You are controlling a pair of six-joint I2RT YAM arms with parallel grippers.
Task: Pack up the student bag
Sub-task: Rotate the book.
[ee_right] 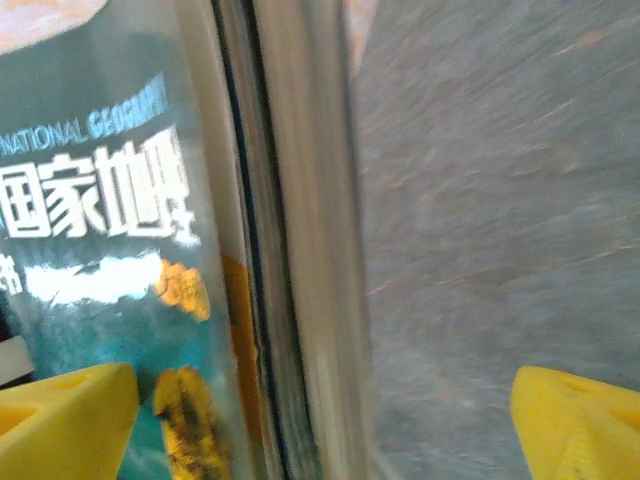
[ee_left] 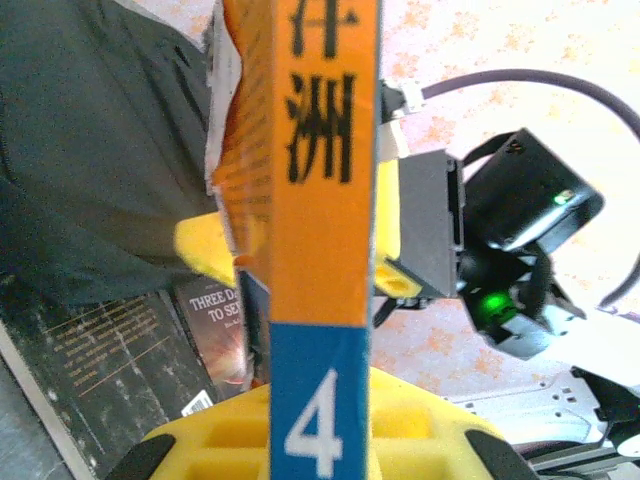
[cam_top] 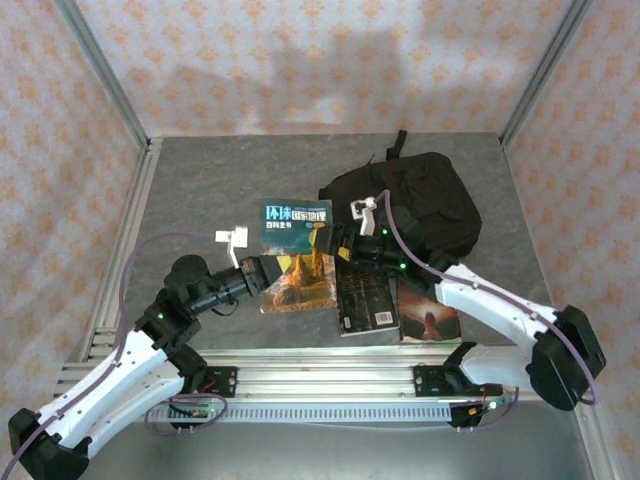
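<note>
Black fabric marks the student bag (cam_top: 425, 200), lying at the far right of the grey table (cam_top: 200, 190). The left gripper (cam_top: 262, 275) is clamped on the left edge of a book (cam_top: 295, 245) (teal title band, orange cover). The right gripper (cam_top: 342, 240) stands at that book's right edge, just in front of the bag.

The left wrist view adds the book's orange spine (ee_left: 320, 150), a white 4 on blue, and the right gripper's yellow fingers (ee_left: 390, 260) flanking it. The right wrist view shows those fingers (ee_right: 60, 420) spread wide, with the page edges between them and the right one clear of the book.

A dark book (cam_top: 365, 300) and a reddish book (cam_top: 432, 322) lie flat on the table.
</note>
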